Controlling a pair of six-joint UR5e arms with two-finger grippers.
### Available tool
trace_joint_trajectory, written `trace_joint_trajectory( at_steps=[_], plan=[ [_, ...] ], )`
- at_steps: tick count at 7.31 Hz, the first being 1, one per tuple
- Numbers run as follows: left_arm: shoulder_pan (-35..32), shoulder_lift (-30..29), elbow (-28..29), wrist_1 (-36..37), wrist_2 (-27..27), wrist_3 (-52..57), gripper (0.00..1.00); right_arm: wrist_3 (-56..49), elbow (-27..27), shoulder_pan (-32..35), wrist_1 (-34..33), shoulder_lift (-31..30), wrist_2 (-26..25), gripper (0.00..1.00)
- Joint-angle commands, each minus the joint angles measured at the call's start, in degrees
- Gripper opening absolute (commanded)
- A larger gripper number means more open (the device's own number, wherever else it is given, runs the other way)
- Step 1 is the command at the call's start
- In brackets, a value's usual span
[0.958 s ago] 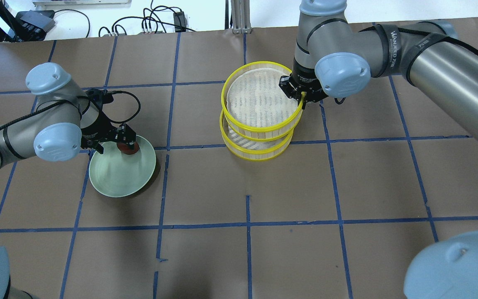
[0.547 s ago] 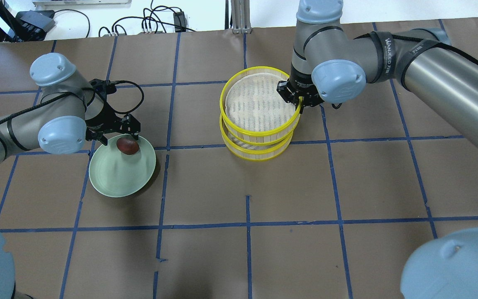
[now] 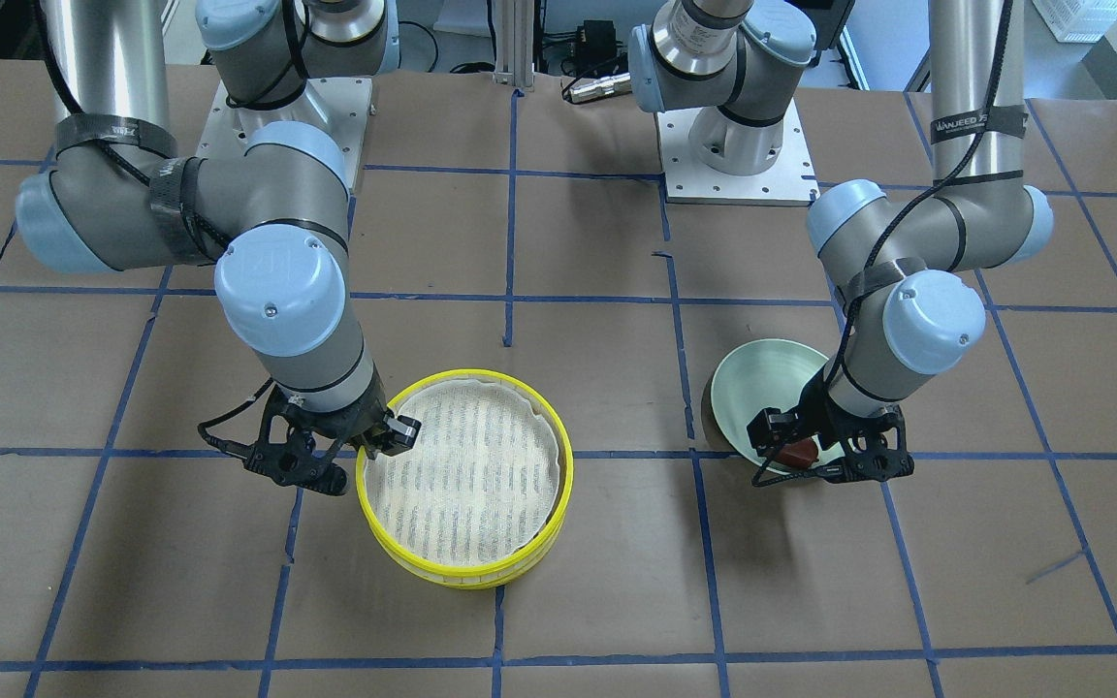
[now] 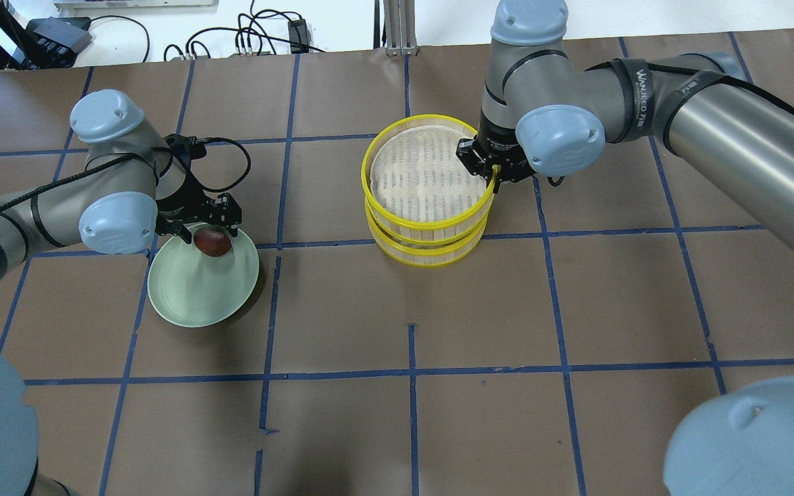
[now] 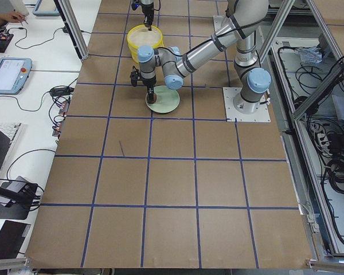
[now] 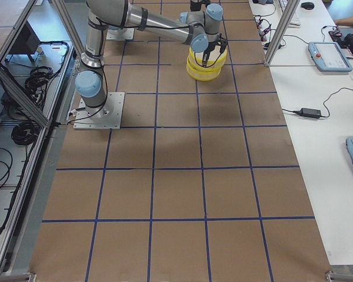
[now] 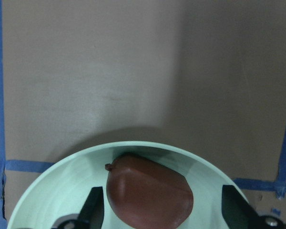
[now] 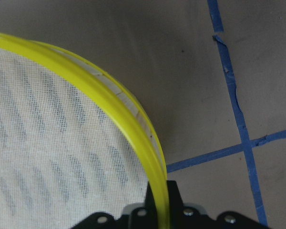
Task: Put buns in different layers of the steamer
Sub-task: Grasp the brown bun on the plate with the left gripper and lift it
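Observation:
The reddish-brown bun [image 4: 212, 242] lies at the far edge of the pale green plate [image 4: 190, 296]. My left gripper [image 4: 202, 224] hangs over it, open, with a finger [image 7: 93, 210] on each side of the bun [image 7: 150, 195]. My right gripper [image 4: 493, 172] is shut on the right rim [image 8: 133, 124] of the steamer's upper layer [image 4: 431, 224]. It holds that layer almost squarely over the lower layer [image 4: 431, 256]; I cannot tell whether the two touch. The upper layer's cloth [image 3: 466, 475] is bare. The white bun is out of view.
Brown paper with blue tape lines covers the table [image 4: 411, 386]. The plate [image 3: 762, 378] sits about two hand-widths to the steamer's left in the overhead view. Cables and boxes [image 4: 252, 34] lie beyond the far edge.
My right gripper has lowered the upper layer a little, and it still sits almost over the lower one. My left gripper has shifted a little over the bun, which stays in the plate.

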Motion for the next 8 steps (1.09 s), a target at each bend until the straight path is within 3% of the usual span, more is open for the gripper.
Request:
trace_joint_trajectory(
  at_steps=[1,3,4,6,7,8],
  plan=[
    [0.01,-0.22,-0.39,0.00,0.08,2.46,0.86,0.01,0.76,0.00,-0.15,0.02,0.06,0.08],
    [0.10,-0.22,-0.74,0.00,3.65,3.61,0.09,0.01,0.93,0.00,-0.67,0.02,0.33,0.08],
    [0.10,-0.22,-0.74,0.18,5.08,3.79,0.02,0.01,1.20,0.09,-0.76,0.02,0.94,0.08],
    [0.01,1.96,0.31,2.02,6.57,5.28,0.01,-0.16,1.28,0.18,-0.50,0.02,1.38,0.08],
    [-0.16,3.63,2.06,1.33,6.67,4.93,0.01,-0.25,1.81,0.18,-0.41,0.02,1.38,0.16],
    [-0.77,5.30,3.55,-0.94,6.68,4.41,0.01,-0.51,1.99,0.18,-0.41,-0.16,0.86,0.75]
  ],
)
